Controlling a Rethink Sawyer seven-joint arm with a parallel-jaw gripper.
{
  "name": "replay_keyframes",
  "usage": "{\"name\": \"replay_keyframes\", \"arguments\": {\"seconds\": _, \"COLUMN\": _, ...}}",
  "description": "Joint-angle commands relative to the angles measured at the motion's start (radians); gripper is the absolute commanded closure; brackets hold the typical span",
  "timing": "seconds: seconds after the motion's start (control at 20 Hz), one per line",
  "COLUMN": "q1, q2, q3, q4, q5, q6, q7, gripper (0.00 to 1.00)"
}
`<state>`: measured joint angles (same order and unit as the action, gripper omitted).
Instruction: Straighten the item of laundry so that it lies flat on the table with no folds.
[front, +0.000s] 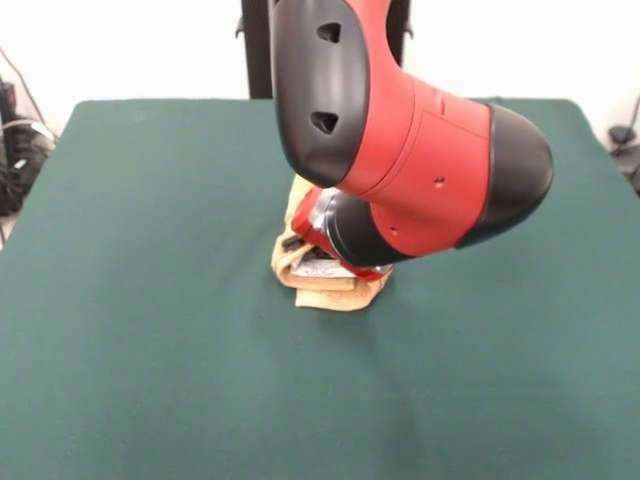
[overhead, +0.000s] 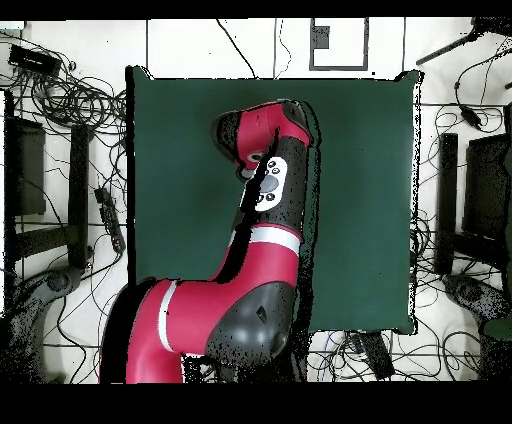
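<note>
The orange-tan towel (front: 332, 291) lies bunched in a small crumpled heap near the middle of the dark green table (front: 140, 300). The red and black arm (front: 400, 140) comes down over it and covers most of it. My gripper (front: 318, 263) is low, right at the top of the heap, with cloth rising at the left of it in the front view. The arm's wrist hides whether it is open or shut. In the overhead view the arm (overhead: 268, 180) covers the towel completely, and only the table (overhead: 370, 200) shows around it.
The black pedestal (front: 257, 50) stands at the table's far edge. Cables (front: 18, 150) lie off the table's left side. In the overhead view cables (overhead: 70, 100) and dark equipment (overhead: 480, 200) surround the table on the floor.
</note>
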<state>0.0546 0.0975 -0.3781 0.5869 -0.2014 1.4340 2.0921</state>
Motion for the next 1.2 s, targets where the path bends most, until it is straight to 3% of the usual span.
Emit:
{"name": "replay_keyframes", "arguments": {"seconds": 0.05, "q1": 0.03, "q2": 0.022, "q3": 0.071, "q4": 0.127, "q5": 0.048, "q6": -0.004, "q7": 0.232, "gripper": 1.0}}
{"name": "replay_keyframes", "arguments": {"seconds": 0.6, "q1": 0.043, "q2": -0.097, "q3": 0.088, "q4": 0.223, "q5": 0.174, "q6": 0.06, "q7": 0.316, "gripper": 1.0}}
{"name": "replay_keyframes", "arguments": {"seconds": 0.9, "q1": 0.083, "q2": -0.097, "q3": 0.033, "q4": 0.146, "q5": 0.228, "q6": 0.237, "q7": 0.425, "gripper": 1.0}}
{"name": "replay_keyframes", "arguments": {"seconds": 1.2, "q1": 0.106, "q2": -0.143, "q3": 0.05, "q4": 0.19, "q5": 0.272, "q6": 0.242, "q7": 0.464, "gripper": 1.0}}
